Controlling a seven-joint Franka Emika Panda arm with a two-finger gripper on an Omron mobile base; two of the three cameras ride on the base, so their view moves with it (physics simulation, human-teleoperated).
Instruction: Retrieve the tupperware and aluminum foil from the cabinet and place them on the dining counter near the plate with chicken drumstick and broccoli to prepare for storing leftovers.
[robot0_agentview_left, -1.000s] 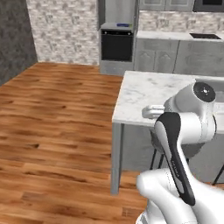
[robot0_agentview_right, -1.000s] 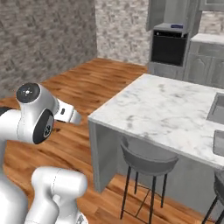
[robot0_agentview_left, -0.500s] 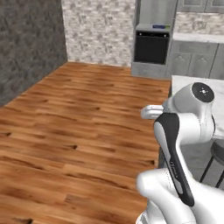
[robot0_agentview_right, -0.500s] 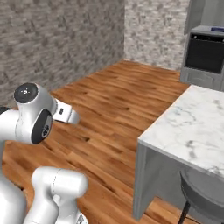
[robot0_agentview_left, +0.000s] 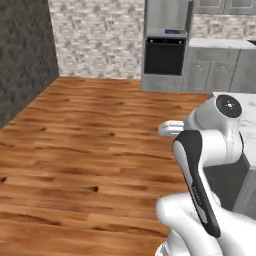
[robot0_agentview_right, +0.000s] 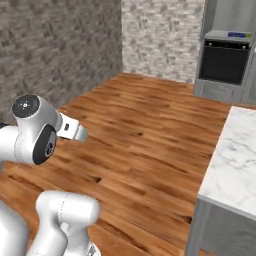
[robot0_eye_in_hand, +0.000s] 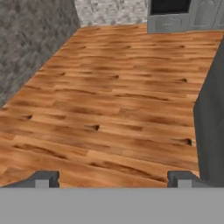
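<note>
Tupperware and the plate are not to be seen, so their whereabouts cannot be told, while what is likely the foil lies in the open cabinet above the oven; judged from that, neither fetch has been completed and both placements remain.

Gripper (robot0_eye_in_hand: 113, 179): the two dark fingertips (robot0_eye_in_hand: 43, 178) stand well apart with only floor between them, so the claw is released and carries nothing.

Marble counter (robot0_agentview_right: 235, 165): its near corner sits at the arm's right, grey side panel (robot0_eye_in_hand: 211, 118) dropping straight to the floor. That edge is the nearest thing to clip.

Wooden floor (robot0_agentview_left: 85, 145): broad and bare left of the counter, running to the dark stone wall (robot0_agentview_right: 50, 45).

Black oven (robot0_agentview_left: 164, 55): beyond the counter, set in grey cabinets (robot0_agentview_left: 210, 75) against the far brick wall (robot0_agentview_left: 95, 35).
</note>
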